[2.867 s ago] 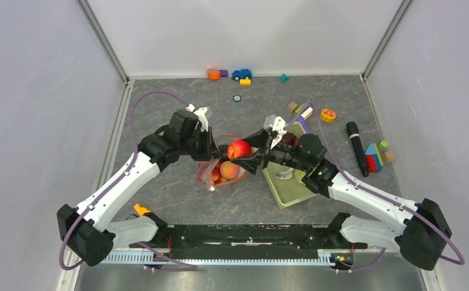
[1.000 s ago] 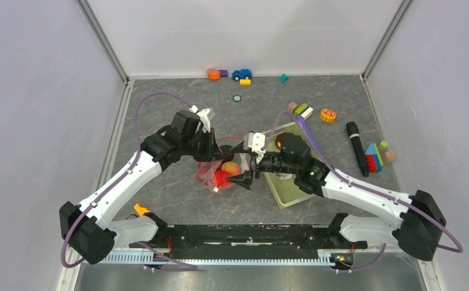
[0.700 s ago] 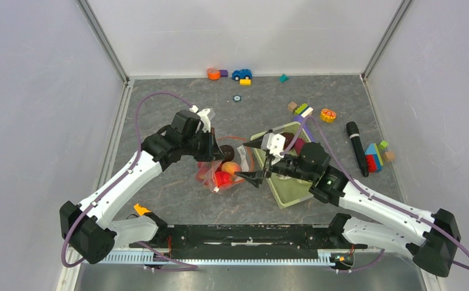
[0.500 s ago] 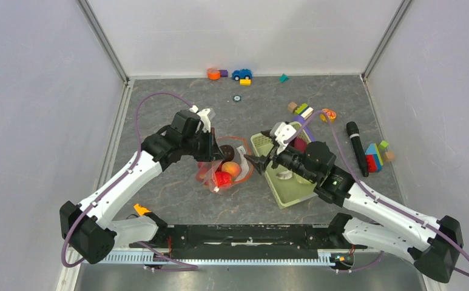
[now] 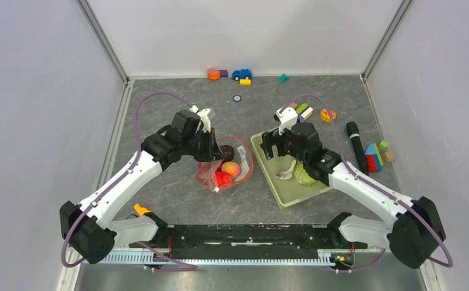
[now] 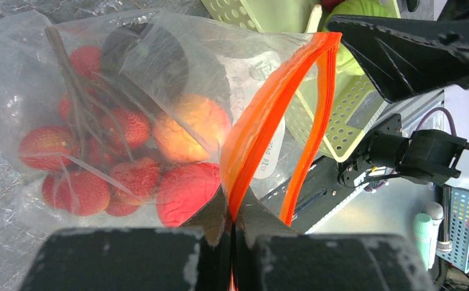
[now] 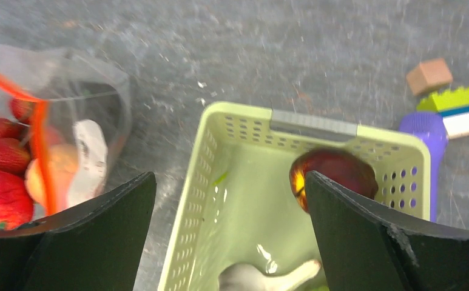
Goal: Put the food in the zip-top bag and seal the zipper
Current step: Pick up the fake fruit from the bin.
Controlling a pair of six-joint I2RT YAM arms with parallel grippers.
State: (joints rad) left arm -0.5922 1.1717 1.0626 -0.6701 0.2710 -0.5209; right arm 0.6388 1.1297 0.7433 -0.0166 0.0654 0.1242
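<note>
The clear zip-top bag (image 5: 227, 167) lies left of centre with its mouth held up. My left gripper (image 5: 210, 145) is shut on its red-orange zipper strip (image 6: 262, 121), which is pinched between my fingers (image 6: 233, 218). Inside the bag are red lychees (image 6: 98, 182), a peach (image 6: 189, 127) and a dark plum (image 6: 153, 60). My right gripper (image 5: 269, 144) is open and empty above the far-left corner of the pale green basket (image 5: 280, 194). In the right wrist view its jaws (image 7: 229, 182) stand wide over the basket (image 7: 213, 200), which holds a dark red fruit (image 7: 335, 173). A green cabbage (image 5: 304, 177) also lies in the basket.
A white piece (image 7: 262, 279) lies in the basket. A purple piece (image 7: 423, 130), a green brick (image 7: 456, 97) and a wooden cube (image 7: 429, 76) lie just beyond it. A black microphone (image 5: 356, 147) and coloured blocks (image 5: 374, 156) lie at right, a toy car (image 5: 241, 74) at the back wall.
My right gripper carried a red fruit into the bag's mouth, let it go, and pulled back right over the basket, open. My left gripper has kept its hold on the bag's strip.
</note>
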